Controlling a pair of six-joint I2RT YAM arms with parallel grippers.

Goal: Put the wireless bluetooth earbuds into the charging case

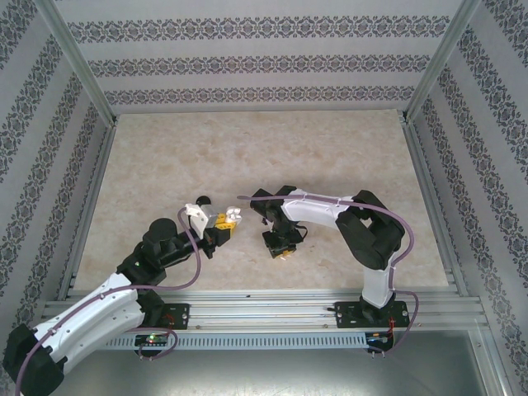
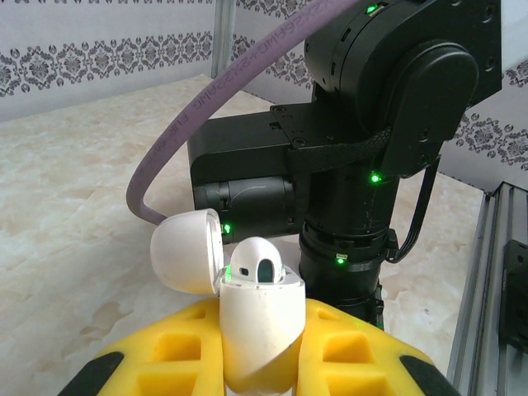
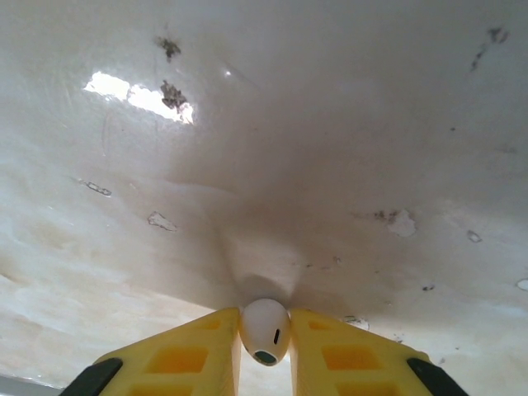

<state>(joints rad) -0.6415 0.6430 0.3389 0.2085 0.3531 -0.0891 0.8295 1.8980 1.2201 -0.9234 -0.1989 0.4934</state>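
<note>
Marbled tabletop (image 1: 247,148) under both arms. Left end effector (image 1: 224,221) clamps the open white charging case (image 2: 260,330), with 1 seated earbud (image 2: 257,266) inside. Right end effector (image 1: 281,252) pinches another white earbud (image 3: 265,330) close to the tabletop.

The left tool (image 1: 226,221) holds a small white case (image 1: 234,214) over the beige desk (image 1: 247,148); the right tool (image 1: 281,250) points down nearby.

Tabletop (image 1: 247,148) looked like marble-print laminate, glossy and scuffed. Earbud (image 3: 265,330) and case (image 2: 260,330) were smooth white plastic with a slight sheen. Fingers (image 3: 210,334) — matt yellow plastic. Frame rails (image 1: 272,301) — brushed metal.
</note>
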